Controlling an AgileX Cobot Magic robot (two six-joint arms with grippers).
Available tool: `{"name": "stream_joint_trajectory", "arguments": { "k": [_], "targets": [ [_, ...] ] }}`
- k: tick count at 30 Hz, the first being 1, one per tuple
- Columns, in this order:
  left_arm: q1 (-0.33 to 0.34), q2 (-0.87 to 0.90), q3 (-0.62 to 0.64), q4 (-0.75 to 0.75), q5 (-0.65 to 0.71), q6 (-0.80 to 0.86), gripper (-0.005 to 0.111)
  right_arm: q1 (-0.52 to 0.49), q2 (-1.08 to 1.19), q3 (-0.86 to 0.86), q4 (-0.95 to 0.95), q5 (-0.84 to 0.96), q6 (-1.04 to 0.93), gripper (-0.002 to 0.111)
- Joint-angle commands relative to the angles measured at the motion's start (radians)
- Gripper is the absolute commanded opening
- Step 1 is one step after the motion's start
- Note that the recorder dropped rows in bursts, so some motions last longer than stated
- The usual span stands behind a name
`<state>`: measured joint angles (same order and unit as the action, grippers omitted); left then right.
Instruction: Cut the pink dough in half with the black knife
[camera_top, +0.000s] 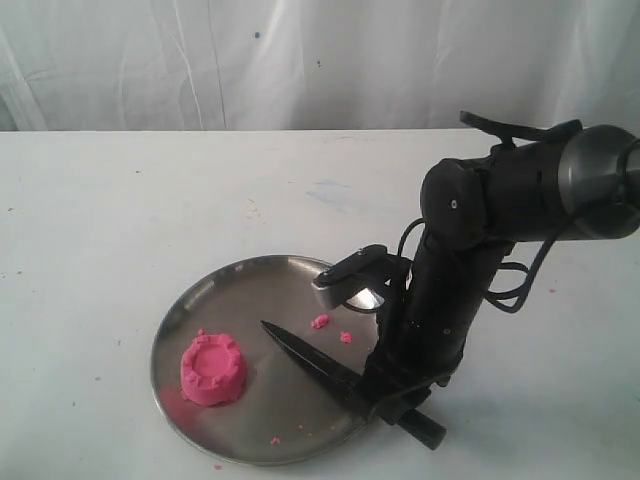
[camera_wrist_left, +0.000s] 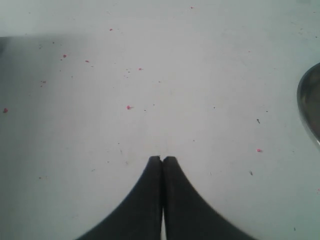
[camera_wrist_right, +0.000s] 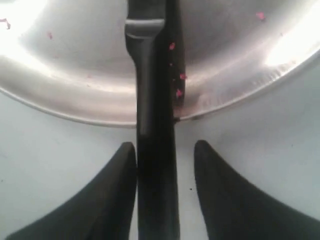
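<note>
So, exterior view: white table (camera_top: 100, 220) with a round steel plate (camera_top: 290, 272) near the front edge. The pink dough (camera_top: 213, 368), one notched round puck, sits whole on the left part of the plate. A few pink crumbs (camera_top: 320, 321) lie on the plate further right. The black knife (camera_top: 310, 358) lies slanted across the plate's right side, tip pointing toward the middle of the plate, handle end poking out over the rim onto the table. The right gripper (camera_top: 395, 395) is down over the handle at the rim; its arm hides the fingers here, so contact can't be told from this view. Dough and knife are apart.

Left wrist view: left gripper (camera_wrist_left: 162, 159) hangs over bare table speckled with tiny pink bits, fingers (camera_wrist_left: 145, 200) pressed together with nothing between them. Plate rim just shows at one edge.

Right wrist view: knife handle runs between the two right fingers (camera_wrist_right: 117, 185), crossing the plate rim. The fingers are spread, a visible gap on one side of the handle, the other finger right beside it; not clamped.
</note>
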<state>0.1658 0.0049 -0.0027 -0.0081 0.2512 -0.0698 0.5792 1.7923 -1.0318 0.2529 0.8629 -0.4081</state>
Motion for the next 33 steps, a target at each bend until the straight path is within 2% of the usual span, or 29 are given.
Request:
{"name": "stream_joint_trajectory", "arguments": {
  "k": [1,8,16,21,24,26,29,32,33],
  "targets": [
    [0.002,-0.005,0.003,-0.006,0.005,0.0,0.0,0.001,0.003,0.006,-0.011,-0.014,0.004,0.04],
    [0.002,-0.005,0.003,-0.006,0.005,0.0,0.0,0.001,-0.004,0.0,-0.011,-0.02,0.012,0.04],
    [0.002,-0.005,0.003,-0.006,0.005,0.0,0.0,0.001,-0.116,-0.09,-0.011,0.085,0.047,0.04],
    [0.002,-0.005,0.003,-0.006,0.005,0.0,0.0,-0.017,-0.217,-0.096,-0.183,0.0,0.106,0.04],
    [0.002,-0.005,0.003,-0.006,0.005,0.0,0.0,-0.096,-0.22,-0.095,-0.412,-0.1,0.339,0.039],
    [0.002,-0.005,0.003,-0.006,0.005,0.0,0.0,-0.168,-0.203,-0.095,-0.469,-0.147,0.445,0.037],
    [0.002,-0.005,0.003,-0.006,0.005,0.0,0.0,-0.286,-0.167,-0.095,-0.384,-0.169,0.452,0.035],
    [0.002,-0.005,0.003,-0.006,0.005,0.0,0.0,-0.391,-0.121,-0.095,-0.164,-0.149,0.317,0.035],
    [0.002,-0.005,0.003,-0.006,0.005,0.0,0.0,-0.434,-0.106,-0.095,-0.037,-0.113,0.23,0.035]
  ]
}}
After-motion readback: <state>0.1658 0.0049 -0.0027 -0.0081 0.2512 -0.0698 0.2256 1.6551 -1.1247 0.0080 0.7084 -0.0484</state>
